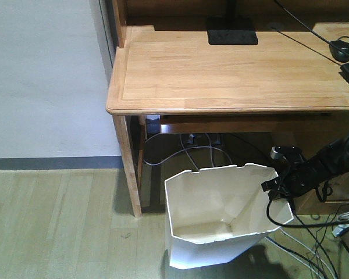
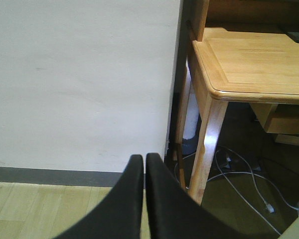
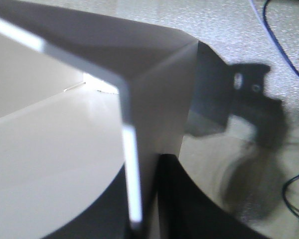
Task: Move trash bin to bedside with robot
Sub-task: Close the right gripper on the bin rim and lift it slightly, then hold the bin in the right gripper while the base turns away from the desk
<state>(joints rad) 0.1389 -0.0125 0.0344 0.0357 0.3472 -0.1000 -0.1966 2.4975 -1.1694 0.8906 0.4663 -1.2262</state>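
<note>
Right fingers (image 3: 189,214) clamp trash bin (image 3: 65,149) rim; left fingers (image 2: 127,199) together.

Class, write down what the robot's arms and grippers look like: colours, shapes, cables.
The right arm is slim and black, with black cables trailing from it. The right gripper is small and black. The left gripper has two black fingers, curved and tapering to narrow tips.
</note>
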